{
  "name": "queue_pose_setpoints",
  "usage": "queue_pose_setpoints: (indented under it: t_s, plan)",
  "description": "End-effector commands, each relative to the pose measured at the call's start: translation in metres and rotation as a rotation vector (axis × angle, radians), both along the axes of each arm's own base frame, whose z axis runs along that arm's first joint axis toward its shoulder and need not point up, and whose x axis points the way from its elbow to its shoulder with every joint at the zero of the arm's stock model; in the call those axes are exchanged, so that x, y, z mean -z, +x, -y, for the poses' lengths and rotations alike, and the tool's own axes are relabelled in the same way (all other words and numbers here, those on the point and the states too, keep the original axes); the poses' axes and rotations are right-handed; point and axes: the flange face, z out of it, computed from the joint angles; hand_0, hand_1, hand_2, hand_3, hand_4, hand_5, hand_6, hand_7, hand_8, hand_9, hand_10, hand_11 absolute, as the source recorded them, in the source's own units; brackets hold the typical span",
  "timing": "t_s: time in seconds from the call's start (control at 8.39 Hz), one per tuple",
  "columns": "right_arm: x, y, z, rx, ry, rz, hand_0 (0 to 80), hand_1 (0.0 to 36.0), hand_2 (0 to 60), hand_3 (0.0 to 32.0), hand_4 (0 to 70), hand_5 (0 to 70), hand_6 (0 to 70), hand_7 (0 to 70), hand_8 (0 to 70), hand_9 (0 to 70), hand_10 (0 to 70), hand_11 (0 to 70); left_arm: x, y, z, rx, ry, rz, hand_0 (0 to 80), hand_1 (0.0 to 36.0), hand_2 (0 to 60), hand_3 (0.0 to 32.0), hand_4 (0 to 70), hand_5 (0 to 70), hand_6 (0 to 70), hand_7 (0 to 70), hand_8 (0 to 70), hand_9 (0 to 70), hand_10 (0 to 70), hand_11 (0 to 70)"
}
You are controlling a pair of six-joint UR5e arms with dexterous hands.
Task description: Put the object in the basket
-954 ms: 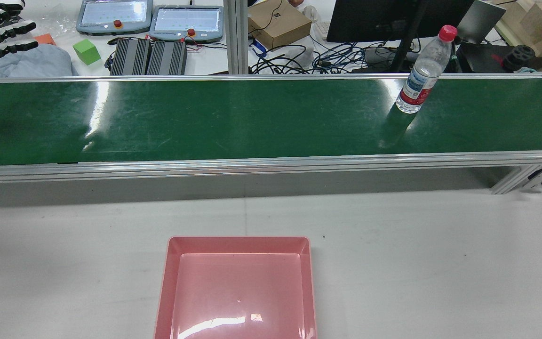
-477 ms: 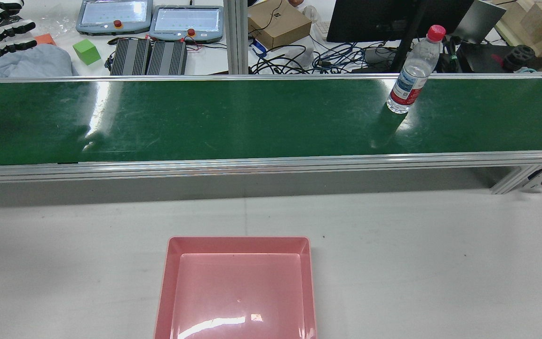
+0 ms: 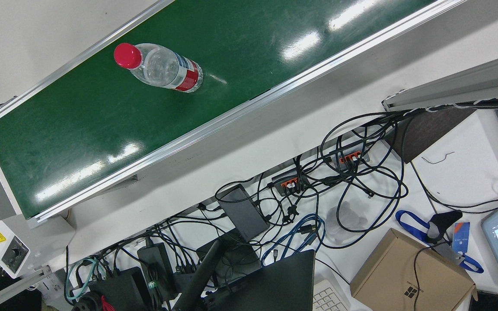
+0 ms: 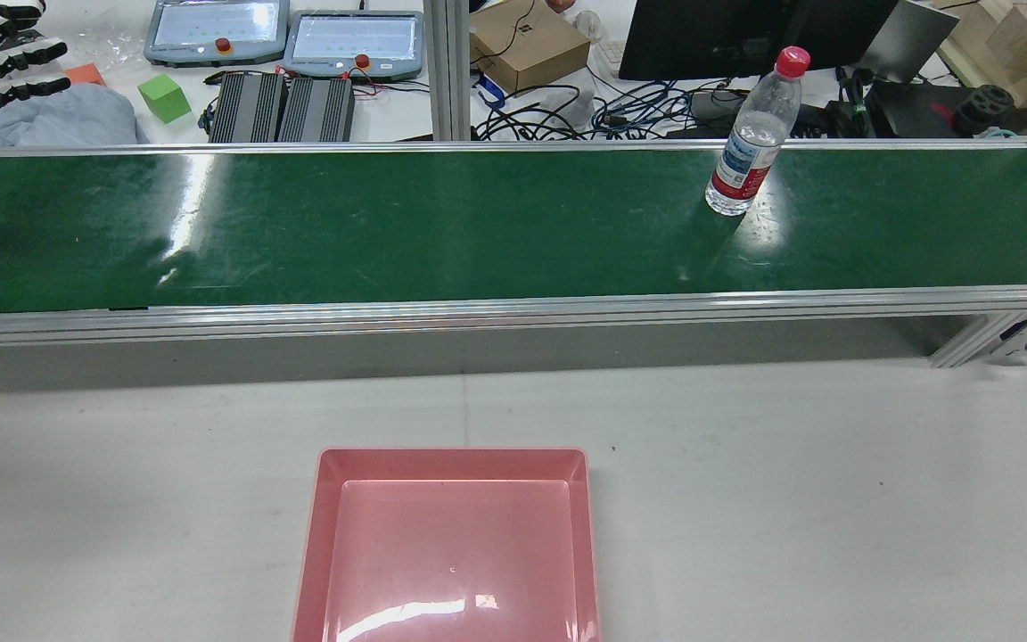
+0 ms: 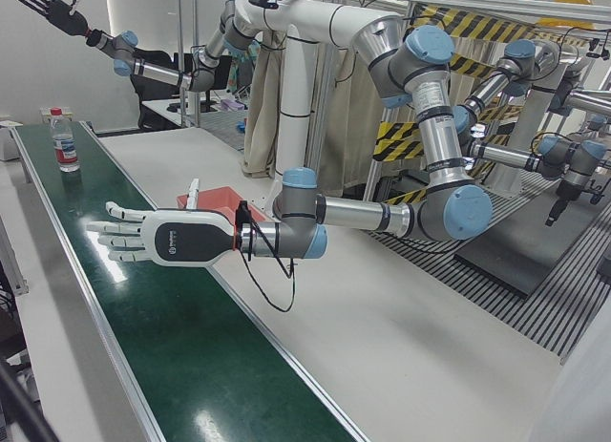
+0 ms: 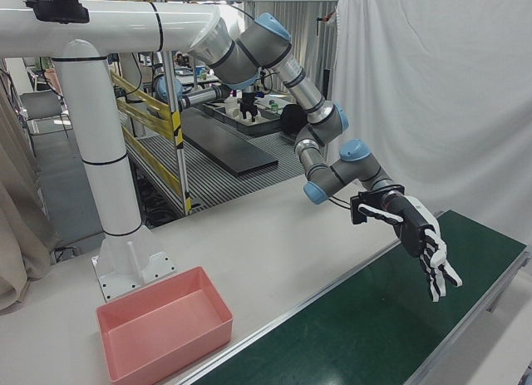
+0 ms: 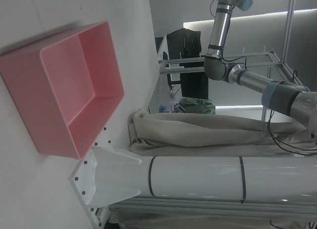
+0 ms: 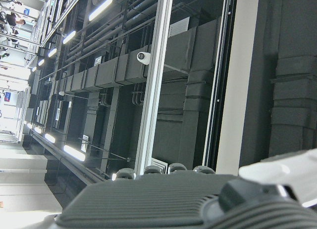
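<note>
Left hand (image 5: 158, 242), fingers apart and empty above the green conveyor belt (image 4: 442, 227); far right, upright clear plastic water bottle with red cap (image 4: 750, 147), probably light, smooth, tippable, best grasped mid-body.

I see the water bottle (image 4: 752, 134) standing upright on the green conveyor belt (image 4: 442, 223), toward its right end and far edge: clear plastic, red cap, red-and-white label. The pink basket (image 4: 451, 544) sits empty on the white table, near me, left of centre, well apart from the bottle.
</note>
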Motion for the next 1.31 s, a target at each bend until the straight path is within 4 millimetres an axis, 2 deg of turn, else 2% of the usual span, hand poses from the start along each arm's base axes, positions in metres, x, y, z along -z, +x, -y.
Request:
queue_pose_setpoints:
  t_s: [0.0,0.12,0.72,0.83,1.19]
  plan:
    - [-0.0002,-0.0005,0.0004,0.001,0.000,0.000,0.0,0.0,0.0,0.0,0.0,0.0,0.0,0.0,0.0,0.0,0.0,0.0,0.0002,0.0008,-0.0003,-0.001,0.001,0.000,43.0,0.0,0.0,9.6,2.6,32.0,4.7,3.0,11.1,11.2,9.0,12.9]
    - [-0.0002,-0.0005,0.0004,0.001,0.000,0.000,0.0,0.0,0.0,0.0,0.0,0.0,0.0,0.0,0.0,0.0,0.0,0.0,0.0009,0.0009,0.0000,-0.001,0.001,0.000,43.0,0.0,0.0,8.8,2.8,32.3,4.8,3.0,11.1,11.2,8.9,12.7]
    - [-0.0002,0.0002,-0.0002,0.000,0.000,0.000,0.0,0.0,0.0,0.0,0.0,0.0,0.0,0.0,0.0,0.0,0.0,0.0,0.0015,0.0017,-0.0003,-0.003,0.001,0.000,43.3,0.0,0.0,8.8,3.4,32.4,5.1,3.1,11.1,11.5,9.4,13.5]
    - [-0.0002,0.0002,-0.0002,0.000,0.000,0.000,0.0,0.0,0.0,0.0,0.0,0.0,0.0,0.0,0.0,0.0,0.0,0.0,0.0015,0.0017,-0.0004,-0.003,0.001,0.000,42.1,0.0,0.0,10.2,0.0,31.6,3.5,2.1,8.7,9.8,8.2,11.9]
    - [0.0006,0.0002,-0.0001,0.000,0.001,0.000,0.0,0.0,0.0,0.0,0.0,0.0,0.0,0.0,0.0,0.0,0.0,0.0,-0.0002,-0.0002,-0.0003,0.000,-0.002,0.001,41.8,0.0,0.0,10.4,0.0,31.5,3.5,2.2,8.8,9.8,8.3,12.0]
